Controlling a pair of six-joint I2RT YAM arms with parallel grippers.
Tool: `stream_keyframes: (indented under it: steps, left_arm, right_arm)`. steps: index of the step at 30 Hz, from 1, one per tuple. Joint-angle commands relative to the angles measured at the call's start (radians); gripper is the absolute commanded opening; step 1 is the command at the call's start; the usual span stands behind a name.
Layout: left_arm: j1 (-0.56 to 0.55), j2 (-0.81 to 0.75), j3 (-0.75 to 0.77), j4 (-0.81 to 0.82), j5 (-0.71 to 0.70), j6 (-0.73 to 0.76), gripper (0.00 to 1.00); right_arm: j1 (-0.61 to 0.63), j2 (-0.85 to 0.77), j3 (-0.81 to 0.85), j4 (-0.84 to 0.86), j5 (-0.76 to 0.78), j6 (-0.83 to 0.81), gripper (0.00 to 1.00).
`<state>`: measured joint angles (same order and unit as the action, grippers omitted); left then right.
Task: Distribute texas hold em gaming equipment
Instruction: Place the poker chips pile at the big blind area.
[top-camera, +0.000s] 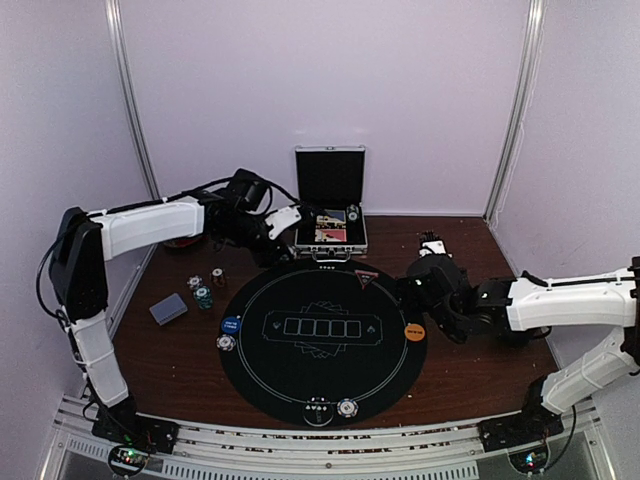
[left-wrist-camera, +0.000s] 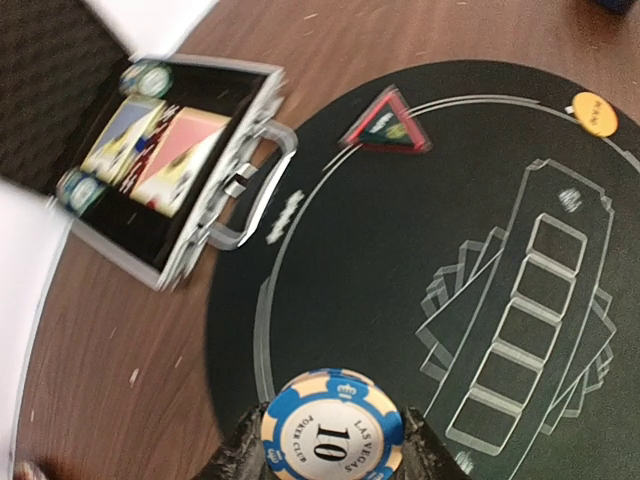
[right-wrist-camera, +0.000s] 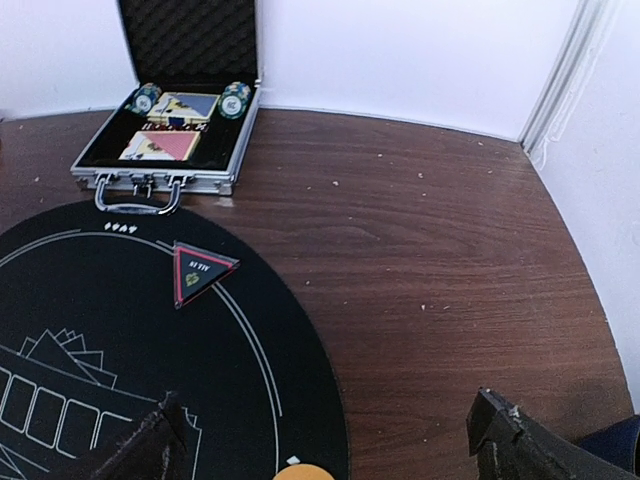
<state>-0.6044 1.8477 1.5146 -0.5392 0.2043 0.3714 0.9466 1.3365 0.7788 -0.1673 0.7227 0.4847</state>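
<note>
My left gripper (left-wrist-camera: 333, 447) is shut on a blue and cream poker chip (left-wrist-camera: 333, 430) marked 10, held above the far left rim of the black round mat (left-wrist-camera: 400, 260). From above, that gripper (top-camera: 272, 243) hangs beside the open silver case (top-camera: 330, 200). My right gripper (right-wrist-camera: 325, 450) stands open and empty over the mat's right edge, just above the orange button disc (right-wrist-camera: 310, 473). A blue button disc (top-camera: 231, 325) and a white chip (top-camera: 226, 343) lie on the mat's left side. Two chips (top-camera: 347, 407) sit at its near edge. A grey-blue card deck (top-camera: 168, 309) and several chips (top-camera: 203, 295) lie left of the mat.
The case (right-wrist-camera: 165, 130) holds two card boxes and chips in its corners. A red-edged black triangle marker (right-wrist-camera: 198, 270) lies on the mat's far rim. A dark blue object (right-wrist-camera: 610, 450) shows at the lower right of the right wrist view. Walls close in the table on three sides.
</note>
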Motion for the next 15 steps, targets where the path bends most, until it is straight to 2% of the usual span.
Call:
stream_keyframes:
  steps: [1, 8, 15]
  left_arm:
    - [-0.124, 0.121, 0.152, -0.048, -0.011, -0.011, 0.38]
    - [-0.288, 0.343, 0.428, -0.086, -0.028, -0.020, 0.38]
    - [-0.355, 0.497, 0.668, -0.105, -0.015, -0.031, 0.38]
  right_arm:
    - [-0.057, -0.071, -0.031, -0.019, 0.020, 0.055, 1.00]
    - [-0.119, -0.160, -0.072, -0.021, 0.041, 0.085, 1.00]
    - [-0.159, -0.243, -0.093, -0.047, 0.083, 0.109, 1.00]
